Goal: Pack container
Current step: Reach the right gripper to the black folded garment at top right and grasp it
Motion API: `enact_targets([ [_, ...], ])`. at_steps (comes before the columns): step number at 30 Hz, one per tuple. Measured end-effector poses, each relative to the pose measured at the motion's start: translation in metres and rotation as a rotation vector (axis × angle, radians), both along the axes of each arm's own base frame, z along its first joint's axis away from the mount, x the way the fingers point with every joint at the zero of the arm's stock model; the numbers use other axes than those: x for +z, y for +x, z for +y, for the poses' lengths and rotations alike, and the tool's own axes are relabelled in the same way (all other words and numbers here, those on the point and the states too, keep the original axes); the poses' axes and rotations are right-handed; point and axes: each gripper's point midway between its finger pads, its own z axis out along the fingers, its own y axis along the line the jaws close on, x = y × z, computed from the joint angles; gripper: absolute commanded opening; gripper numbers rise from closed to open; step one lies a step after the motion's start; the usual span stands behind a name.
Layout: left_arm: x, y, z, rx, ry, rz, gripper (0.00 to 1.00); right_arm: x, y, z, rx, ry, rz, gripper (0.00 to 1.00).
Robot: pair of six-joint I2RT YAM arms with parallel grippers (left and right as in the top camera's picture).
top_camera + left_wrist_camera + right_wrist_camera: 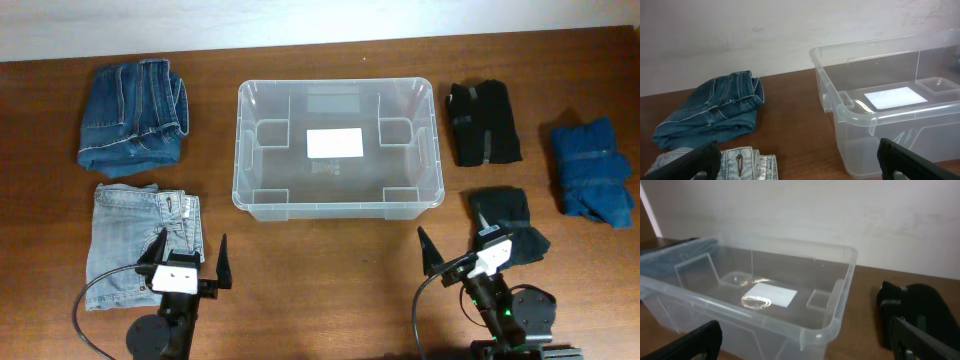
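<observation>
Overhead, we saw the empty container [337, 207] on the table [330, 280], its long axis running left-right. It lay ahead of and between the left fingers [224, 262] and right fingers [428, 252], both spread wide and holding nothing. From the left wrist it lay ahead-right. From the right wrist it lay ahead-left, and we judged it about equally near.

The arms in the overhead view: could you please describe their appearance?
Both are black. The left gripper and right gripper each carry two pointed black fingers on a white wrist block. A black cable loops beside each; the right arm shows a green light.
</observation>
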Motion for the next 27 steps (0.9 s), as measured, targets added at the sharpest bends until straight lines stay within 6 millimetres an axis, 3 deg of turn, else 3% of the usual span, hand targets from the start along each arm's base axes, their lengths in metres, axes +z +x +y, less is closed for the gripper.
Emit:
enact_targets([
  [2, 0.0, 0.0, 0.0, 0.0, 0.0, 0.0, 0.99, 0.022, -0.004, -0.002, -0.014, -0.002, -0.023, 0.99],
  [8, 0.0, 0.0, 0.001, 0.003, 0.0, 0.002, 0.99, 0.117, -0.022, -0.017, -0.115, -0.065, -0.079, 0.99],
  [11, 0.0, 0.0, 0.001, 0.004, 0.0, 0.002, 0.99, 0.139, -0.014, -0.032, -0.194, -0.109, 0.043, 0.99],
  [13, -0.001, 0.0, 0.001, 0.004, 0.0, 0.002, 0.99, 0.144, 0.0, -0.041, -0.233, -0.148, 0.161, 0.99],
  [19, -0.001, 0.0, 0.001, 0.007, 0.0, 0.002, 0.99, 0.145, 0.073, -0.07, -0.275, -0.268, 0.605, 0.99],
  [23, -0.001, 0.0, 0.001, 0.008, 0.001, 0.003, 0.99, 0.125, 0.112, -0.102, -0.272, -0.243, 0.921, 0.98],
  [27, -0.001, 0.0, 0.001, 0.007, 0.0, 0.002, 0.99, 0.095, 0.147, -0.137, -0.289, -0.185, 1.106, 0.98],
])
